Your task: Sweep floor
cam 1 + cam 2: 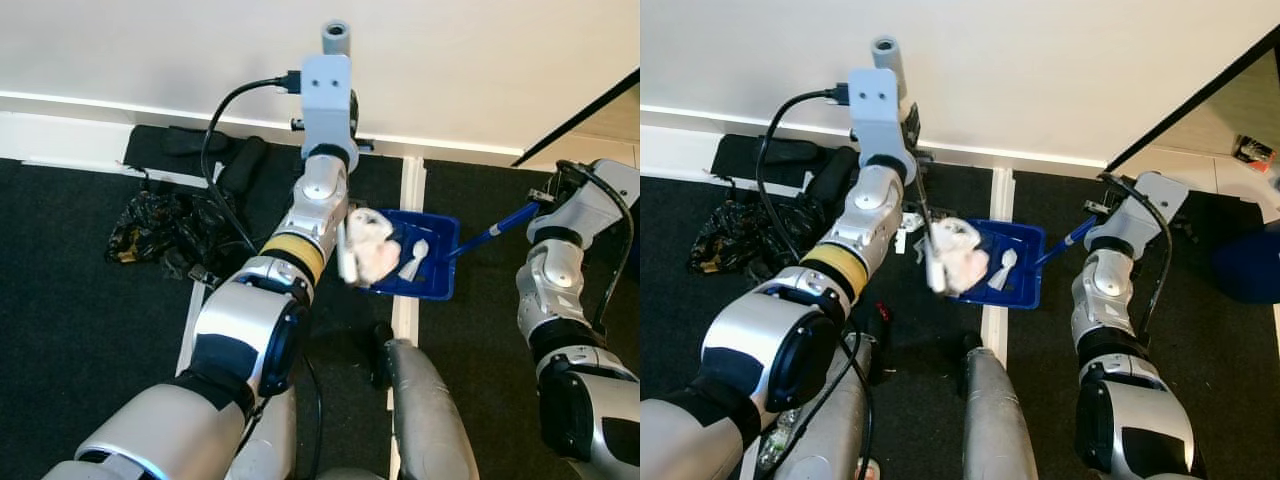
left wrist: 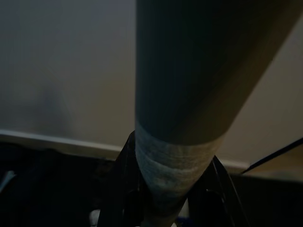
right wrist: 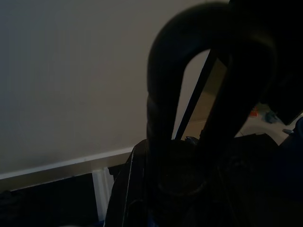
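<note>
A blue dustpan (image 1: 432, 262) lies on the dark carpet near the wall, across a white floor strip. Crumpled white paper (image 1: 372, 245) and a small white scrap (image 1: 415, 260) rest in its mouth. Its blue handle (image 1: 497, 232) runs right into my right gripper (image 1: 547, 196), which is shut on it; the right wrist view shows the dark looped grip between the fingers (image 3: 130, 189). My left gripper (image 2: 173, 191) is shut on the grey broom handle (image 1: 336, 35), which stands nearly upright. The blurred white broom end (image 1: 347, 262) sits against the paper at the pan's left edge.
A crumpled black plastic bag (image 1: 160, 235) and dark flat items (image 1: 200, 140) lie at left by the white baseboard (image 1: 80, 105). A black cable (image 1: 215, 150) loops off my left wrist. My legs (image 1: 425, 410) are below the pan. A blue object (image 1: 1250, 265) stands far right.
</note>
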You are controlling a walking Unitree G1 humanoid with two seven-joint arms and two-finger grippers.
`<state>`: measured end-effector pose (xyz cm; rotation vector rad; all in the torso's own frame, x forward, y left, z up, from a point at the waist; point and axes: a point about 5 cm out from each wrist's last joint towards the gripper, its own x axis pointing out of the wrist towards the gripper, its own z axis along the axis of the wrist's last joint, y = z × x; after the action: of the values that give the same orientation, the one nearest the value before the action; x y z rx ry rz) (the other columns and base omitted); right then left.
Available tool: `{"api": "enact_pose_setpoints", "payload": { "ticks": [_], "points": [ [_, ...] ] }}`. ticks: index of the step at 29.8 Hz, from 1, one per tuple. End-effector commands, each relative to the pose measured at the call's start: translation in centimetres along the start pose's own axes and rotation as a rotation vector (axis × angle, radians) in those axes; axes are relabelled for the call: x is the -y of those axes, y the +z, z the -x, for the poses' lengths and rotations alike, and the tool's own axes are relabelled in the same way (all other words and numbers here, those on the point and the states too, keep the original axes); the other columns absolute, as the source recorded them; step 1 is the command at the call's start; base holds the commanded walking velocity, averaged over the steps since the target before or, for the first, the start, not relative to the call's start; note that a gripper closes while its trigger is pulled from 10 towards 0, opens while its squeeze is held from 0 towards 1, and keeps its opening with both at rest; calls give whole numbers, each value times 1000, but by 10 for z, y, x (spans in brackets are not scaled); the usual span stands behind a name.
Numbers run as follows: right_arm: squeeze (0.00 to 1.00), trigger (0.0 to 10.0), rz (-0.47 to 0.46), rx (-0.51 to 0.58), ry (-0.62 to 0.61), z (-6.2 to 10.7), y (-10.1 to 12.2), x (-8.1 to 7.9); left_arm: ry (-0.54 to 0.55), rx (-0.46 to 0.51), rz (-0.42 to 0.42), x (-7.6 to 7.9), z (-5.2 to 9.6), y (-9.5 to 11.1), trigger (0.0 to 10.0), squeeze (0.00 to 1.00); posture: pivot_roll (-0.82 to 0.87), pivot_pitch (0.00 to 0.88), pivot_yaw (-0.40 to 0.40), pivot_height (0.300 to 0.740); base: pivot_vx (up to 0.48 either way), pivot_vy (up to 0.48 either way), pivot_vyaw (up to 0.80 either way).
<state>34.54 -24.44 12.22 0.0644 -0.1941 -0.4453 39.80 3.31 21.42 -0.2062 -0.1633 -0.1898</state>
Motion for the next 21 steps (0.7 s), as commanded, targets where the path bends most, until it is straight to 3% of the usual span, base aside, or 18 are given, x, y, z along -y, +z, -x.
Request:
{"api": "enact_pose_setpoints", "payload": {
  "ticks": [1,8,12,14,15,16,17,18,19,21],
  "points": [
    [0,10000,83,-126,22,16,-28,7,-250,46,208,107,8,26,10000,0,41,422,-37,740,0,0,0],
    [0,10000,74,-134,28,15,-28,3,-281,67,305,99,-3,49,10000,0,64,413,-39,740,0,0,0],
    [0,10000,68,-142,30,16,-29,2,-385,84,270,92,-5,58,10000,0,75,406,-39,740,0,0,0],
    [0,10000,64,-145,32,17,-30,1,-484,79,183,80,-5,59,10000,0,77,405,-41,740,0,0,0],
    [0,10000,61,-146,33,17,-30,0,-518,73,92,68,-3,57,10000,0,79,405,-41,740,0,0,0],
    [0,10000,61,-146,33,17,-30,0,-518,73,92,68,-3,57,10000,0,79,405,-41,740,0,0,0],
    [0,10000,60,-147,34,17,-30,0,-537,72,4,56,-1,53,10000,0,81,406,-41,740,0,0,0],
    [0,10000,60,-147,34,17,-30,0,-537,72,4,56,-1,53,10000,0,81,406,-41,740,0,0,0],
    [0,10000,57,-150,36,17,-31,-1,-496,42,-168,17,2,43,10000,0,81,411,-41,740,0,0,0],
    [0,10000,54,-152,37,18,-31,-1,-446,28,-278,-14,5,39,10000,0,81,411,-41,740,0,0,0]
  ]
}}
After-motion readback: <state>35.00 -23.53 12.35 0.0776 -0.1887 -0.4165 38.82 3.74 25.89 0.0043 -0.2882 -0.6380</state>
